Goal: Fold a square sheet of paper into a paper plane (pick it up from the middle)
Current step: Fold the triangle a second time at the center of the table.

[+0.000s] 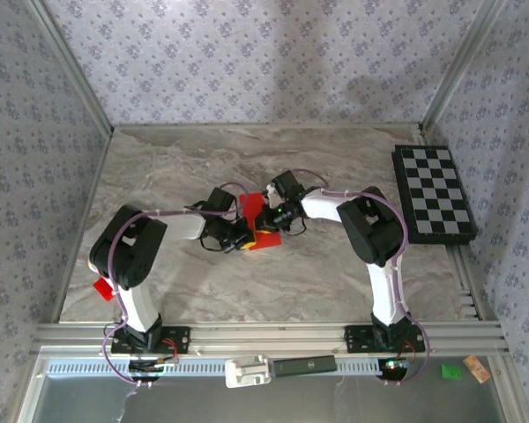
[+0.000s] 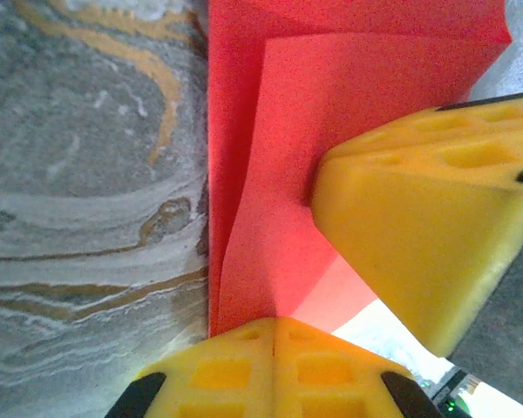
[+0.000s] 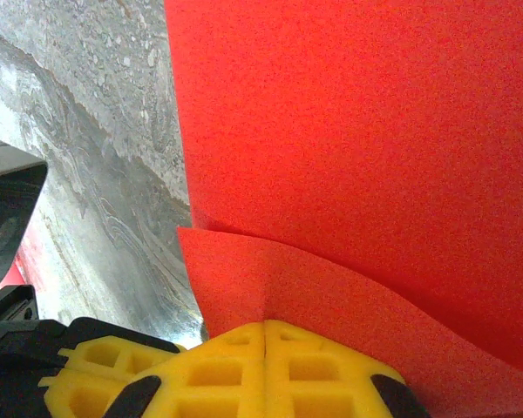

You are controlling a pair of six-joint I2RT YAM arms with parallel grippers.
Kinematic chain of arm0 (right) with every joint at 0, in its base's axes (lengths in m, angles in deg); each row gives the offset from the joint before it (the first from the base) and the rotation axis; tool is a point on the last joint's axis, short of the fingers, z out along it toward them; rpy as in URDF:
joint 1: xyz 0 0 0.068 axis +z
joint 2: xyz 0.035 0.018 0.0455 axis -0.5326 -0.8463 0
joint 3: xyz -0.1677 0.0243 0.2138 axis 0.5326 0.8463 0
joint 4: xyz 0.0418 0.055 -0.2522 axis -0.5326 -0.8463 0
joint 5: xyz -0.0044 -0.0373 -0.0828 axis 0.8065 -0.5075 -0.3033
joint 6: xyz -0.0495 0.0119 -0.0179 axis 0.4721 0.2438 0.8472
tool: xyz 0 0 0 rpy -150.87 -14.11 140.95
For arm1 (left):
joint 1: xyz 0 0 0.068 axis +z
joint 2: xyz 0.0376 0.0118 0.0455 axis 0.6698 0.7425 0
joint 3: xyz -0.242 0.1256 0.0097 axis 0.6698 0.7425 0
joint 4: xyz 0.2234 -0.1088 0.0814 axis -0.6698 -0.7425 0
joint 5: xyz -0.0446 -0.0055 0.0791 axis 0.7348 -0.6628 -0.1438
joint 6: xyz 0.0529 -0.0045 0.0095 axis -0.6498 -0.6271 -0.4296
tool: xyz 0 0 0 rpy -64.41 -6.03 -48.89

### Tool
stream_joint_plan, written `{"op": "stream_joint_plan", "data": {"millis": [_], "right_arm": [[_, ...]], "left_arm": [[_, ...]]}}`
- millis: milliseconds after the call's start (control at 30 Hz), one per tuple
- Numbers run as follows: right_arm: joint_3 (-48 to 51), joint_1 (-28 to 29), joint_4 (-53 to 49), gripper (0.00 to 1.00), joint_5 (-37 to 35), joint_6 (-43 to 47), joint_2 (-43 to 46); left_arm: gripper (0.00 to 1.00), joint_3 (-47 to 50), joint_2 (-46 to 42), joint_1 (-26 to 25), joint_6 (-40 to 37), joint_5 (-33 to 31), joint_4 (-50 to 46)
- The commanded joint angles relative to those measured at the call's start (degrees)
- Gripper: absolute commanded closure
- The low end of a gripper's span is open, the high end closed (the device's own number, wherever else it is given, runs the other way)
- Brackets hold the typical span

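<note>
Reference item: the chequered board [image 1: 434, 194], lying flat at the right edge of the table [image 1: 335, 159].

1. A small red scrap [image 1: 103, 288] lies farthest left of the board, just beside the elbow of the left arm [image 1: 128, 251].
2. The left arm reaches toward the board and ends well short of it. The left fingers [image 2: 227, 370] are pressed together, tip against tip, clamped on the lower edge of the sheet of paper [image 1: 251, 210].
3. The sheet of paper is bright red and sits well left of the board, near mid-table, between the two sets of fingers. It is creased: the left wrist view shows one flap folded over a second layer, with a straight edge on the side away from the board. Part of it rests on the table.
4. The right fingers [image 3: 218, 366] stand on the board side of the sheet. They are pressed together with no gap, clamped on a curling lower flap. In the left wrist view their yellow tip touches the folded flap.
5. The right arm [image 1: 370, 229] stands between the sheet and the board, apart from the board.
</note>
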State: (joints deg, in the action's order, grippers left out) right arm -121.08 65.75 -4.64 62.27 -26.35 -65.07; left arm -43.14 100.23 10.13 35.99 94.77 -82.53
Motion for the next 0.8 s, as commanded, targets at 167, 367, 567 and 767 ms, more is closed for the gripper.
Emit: {"op": "stream_joint_plan", "data": {"millis": [167, 367, 567, 767], "right_arm": [[2.5, -0.6, -2.9, 1.00, -7.1, -1.0, -4.0], [2.0, -0.8, 0.0, 1.00, -6.9, -4.0, -3.4], [1.3, -0.8, 3.2, 1.00, -6.5, -8.9, -4.0], [1.1, -0.9, 3.5, 1.00, -5.3, -9.4, -3.9]], "left_arm": [[0.96, 3.0, -6.5, -1.4, -6.2, -3.7, -16.4], [0.96, -1.5, -10.5, -0.7, -4.4, -7.4, -10.8], [0.97, -3.7, -5.0, -0.3, -0.9, -7.6, -4.3], [1.00, -4.6, -1.1, 0.8, -0.4, -7.6, -3.3]]}}
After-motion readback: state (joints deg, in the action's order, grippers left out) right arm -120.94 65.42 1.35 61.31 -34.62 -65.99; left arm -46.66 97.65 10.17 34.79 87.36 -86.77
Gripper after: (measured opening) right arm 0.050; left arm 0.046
